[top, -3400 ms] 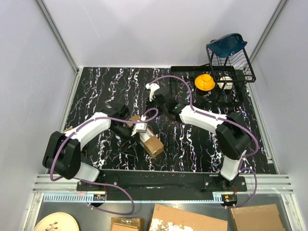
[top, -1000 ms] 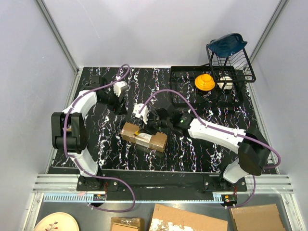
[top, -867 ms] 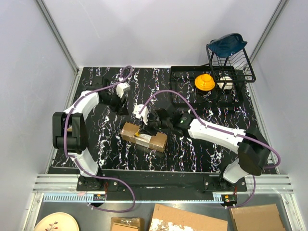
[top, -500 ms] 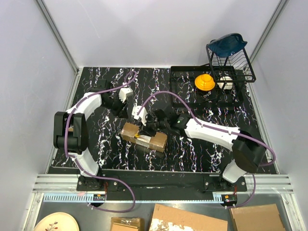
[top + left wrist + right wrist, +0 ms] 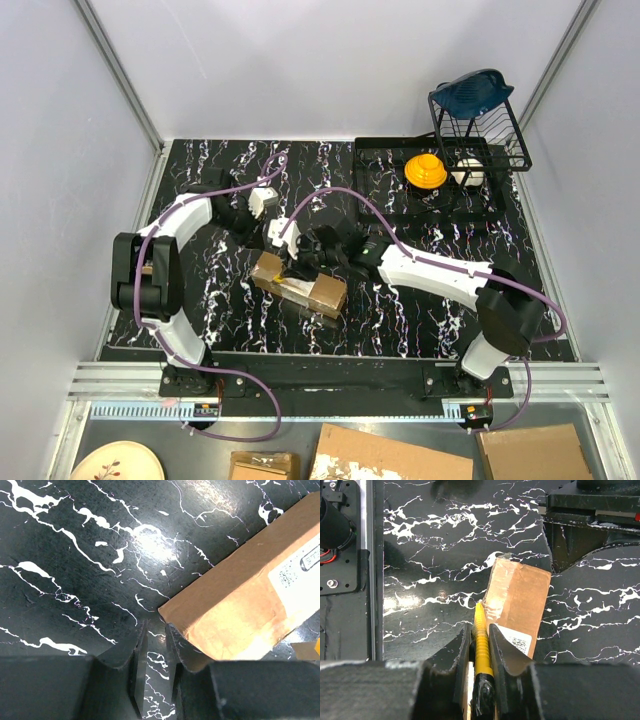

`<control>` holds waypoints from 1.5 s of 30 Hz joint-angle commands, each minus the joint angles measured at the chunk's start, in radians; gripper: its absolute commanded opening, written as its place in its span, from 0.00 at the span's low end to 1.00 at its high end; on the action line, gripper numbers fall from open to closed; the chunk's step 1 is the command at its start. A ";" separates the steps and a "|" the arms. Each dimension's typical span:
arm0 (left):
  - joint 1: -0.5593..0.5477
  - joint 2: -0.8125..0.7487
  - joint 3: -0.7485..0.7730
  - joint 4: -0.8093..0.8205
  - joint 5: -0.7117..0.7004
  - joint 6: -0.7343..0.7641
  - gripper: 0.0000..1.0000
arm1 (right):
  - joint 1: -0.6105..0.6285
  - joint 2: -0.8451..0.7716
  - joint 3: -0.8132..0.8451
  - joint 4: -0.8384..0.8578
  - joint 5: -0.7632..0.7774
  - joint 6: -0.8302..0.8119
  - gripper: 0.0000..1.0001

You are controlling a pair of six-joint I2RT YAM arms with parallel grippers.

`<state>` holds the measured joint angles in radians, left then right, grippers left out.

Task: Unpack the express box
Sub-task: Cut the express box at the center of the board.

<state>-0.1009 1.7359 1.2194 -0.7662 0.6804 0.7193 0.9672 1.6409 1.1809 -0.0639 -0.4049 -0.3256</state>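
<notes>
Found the express box (image 5: 325,294) lying flat on the black marbled table (image 5: 410,335), broad face up. Noted the long axis running slantwise across the table, one short end pointing far-left, the other near-right. Observed clear tape on the top face and a white shipping label (image 5: 299,289) about midway along it.

Over the box's far-left end, noted the right gripper (image 5: 300,258) reaching in from the box's right, jaws clamped on a yellow utility knife (image 5: 480,615). Recorded the knife lying roughly along the box's length, tip at the taped end of the top face (image 5: 517,592). Cannot tell whether the tip touches.

Just beyond that same far-left end, noted the left gripper (image 5: 268,232) pointing down at the table, jaws narrow. Saw only a slim gap between the fingers (image 5: 135,655), with nothing in it. In the left wrist view, found one finger just beside the box's corner (image 5: 165,612). Could not determine contact.

Well apart, far-right of the box, noted a black tray (image 5: 380,141) holding a yellow object (image 5: 425,170). Beyond the tray from the box, noted a wire rack (image 5: 500,122) carrying a blue item (image 5: 475,90).
</notes>
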 commanded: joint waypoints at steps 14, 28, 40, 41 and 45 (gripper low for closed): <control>-0.017 -0.062 0.071 -0.165 0.091 0.114 0.40 | 0.019 -0.013 0.016 0.085 0.058 -0.041 0.00; -0.102 -0.018 -0.030 -0.024 -0.102 0.077 0.39 | 0.021 -0.015 0.005 0.070 0.044 -0.024 0.00; -0.111 -0.013 -0.049 -0.008 -0.142 0.083 0.37 | 0.019 -0.001 -0.020 0.068 0.041 -0.012 0.00; -0.111 -0.013 -0.050 -0.008 -0.140 0.081 0.37 | 0.019 0.003 -0.020 0.068 0.043 -0.012 0.00; -0.109 -0.015 -0.054 -0.008 -0.140 0.088 0.37 | 0.019 0.011 -0.021 0.072 0.054 -0.015 0.00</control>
<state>-0.2020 1.7004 1.2079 -0.8330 0.6430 0.7734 0.9779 1.6444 1.1606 -0.0265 -0.3584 -0.3439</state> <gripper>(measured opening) 0.376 0.231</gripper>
